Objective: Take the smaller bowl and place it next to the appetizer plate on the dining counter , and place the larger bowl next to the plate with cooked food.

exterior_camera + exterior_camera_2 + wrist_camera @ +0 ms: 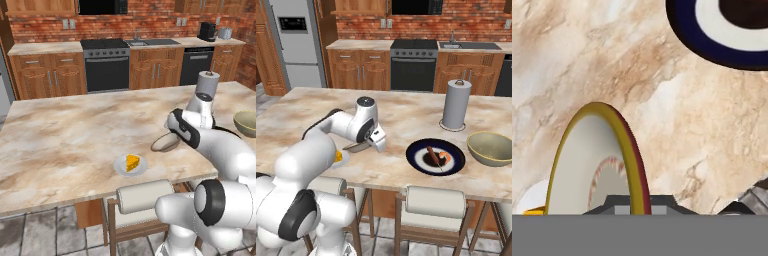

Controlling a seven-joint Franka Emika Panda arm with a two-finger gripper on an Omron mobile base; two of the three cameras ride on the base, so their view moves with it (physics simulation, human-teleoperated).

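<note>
My gripper (173,135) is shut on the rim of the smaller bowl (164,143), a shallow grey-beige dish held tilted just above the dining counter (65,135). In the hand view the smaller bowl (594,165) stands on edge between my fingertips. The appetizer plate (119,168) with its cheese wedge (132,162) lies a little left and nearer the front edge. The larger bowl (491,147) sits at the right, beside the dark-rimmed plate with cooked food (417,161).
A paper towel roll (456,105) stands upright behind the food plate. Padded stools (435,202) are tucked under the counter's near edge. Stove and wooden cabinets (106,65) line the far brick wall.
</note>
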